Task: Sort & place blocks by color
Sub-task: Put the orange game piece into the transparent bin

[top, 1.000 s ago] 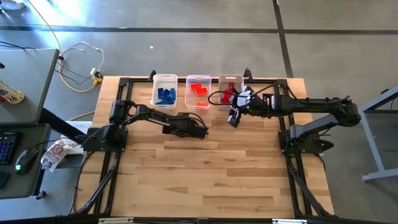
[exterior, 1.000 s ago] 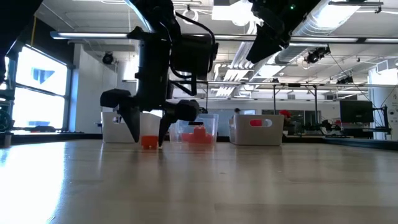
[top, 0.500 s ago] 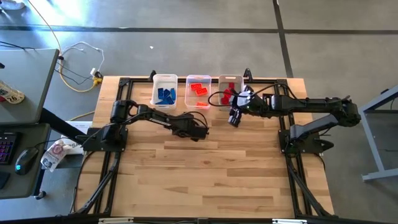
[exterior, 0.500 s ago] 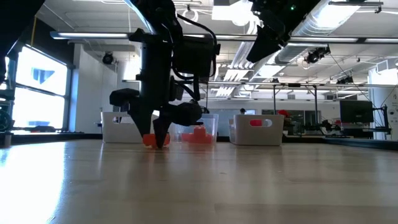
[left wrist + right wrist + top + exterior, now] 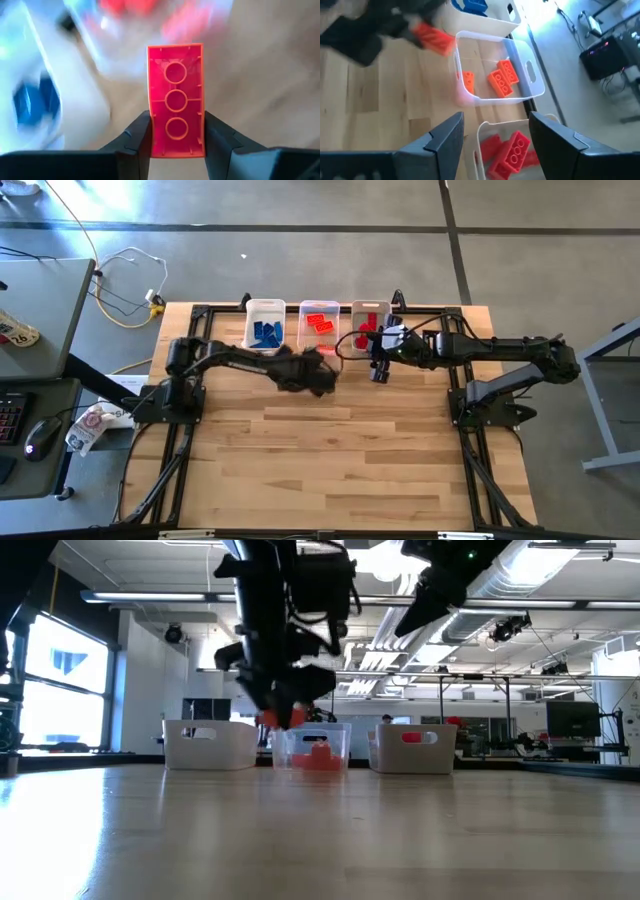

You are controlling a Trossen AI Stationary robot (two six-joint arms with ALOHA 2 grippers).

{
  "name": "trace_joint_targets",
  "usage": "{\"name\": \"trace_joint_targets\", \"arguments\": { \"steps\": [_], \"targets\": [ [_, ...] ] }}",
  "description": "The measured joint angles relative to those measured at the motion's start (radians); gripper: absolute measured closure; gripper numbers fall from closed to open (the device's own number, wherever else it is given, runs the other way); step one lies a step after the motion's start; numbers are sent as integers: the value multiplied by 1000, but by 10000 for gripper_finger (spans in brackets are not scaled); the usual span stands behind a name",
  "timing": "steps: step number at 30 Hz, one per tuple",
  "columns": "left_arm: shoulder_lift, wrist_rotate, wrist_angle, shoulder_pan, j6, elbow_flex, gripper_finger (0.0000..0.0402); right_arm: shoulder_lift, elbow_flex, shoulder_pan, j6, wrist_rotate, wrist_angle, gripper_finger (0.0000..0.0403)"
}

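Note:
An orange block (image 5: pixel 175 75) hangs above the table in front of the middle bin (image 5: pixel 303 326), which holds orange blocks. My left gripper (image 5: pixel 176 127) is shut on it; the low view shows gripper and block (image 5: pixel 270 719) raised to about the height of the bin rims. My right gripper (image 5: pixel 495 145) hovers open near the right bin (image 5: pixel 371 306) of red blocks, with nothing between its fingers. Blue blocks lie in the left bin (image 5: pixel 249 328). My left gripper pinches the orange block's two long sides (image 5: pixel 154 127) between its two fingers, near one end. The block's hollow underside with three round tubes faces the wrist camera, and the block reaches out past the fingertips along the fingers. It is lifted clear of the table.
The three clear bins stand in a row along the table's far edge. The wooden tabletop (image 5: pixel 340 460) stretches bare toward the near edge. A black frame runs round the table; a desk with cables stands off to the left.
My left gripper has shut on the orange block that lay on the table, then lifted it clear, rolled its wrist and drifted toward the far edge and the middle bin.

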Motion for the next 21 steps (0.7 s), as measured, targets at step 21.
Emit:
{"name": "trace_joint_targets", "arguments": {
  "steps": [21],
  "targets": [
    [-71,560,418,360,595,9,295,0,0,0,-56,119,-9,192]
  ]
}}
